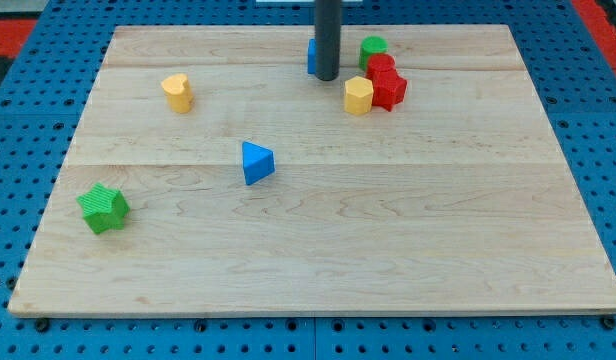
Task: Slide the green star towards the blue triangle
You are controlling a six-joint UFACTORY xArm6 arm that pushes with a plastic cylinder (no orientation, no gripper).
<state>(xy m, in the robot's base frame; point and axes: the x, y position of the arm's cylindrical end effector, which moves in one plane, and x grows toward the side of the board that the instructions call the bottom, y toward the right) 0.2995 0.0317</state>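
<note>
The green star (103,208) lies near the view's left edge of the wooden board, low down. The blue triangle (256,163) lies up and to the right of it, left of the board's middle. My tip (328,77) is at the view's top centre, far from both. It stands just in front of a blue block (312,56) that the rod mostly hides.
A yellow block (177,92) sits at the upper left. At the top right of centre, a green round block (373,47), two red blocks (381,66) (389,90) and a yellow block (358,96) cluster together. The wooden board (388,230) lies on a blue pegboard.
</note>
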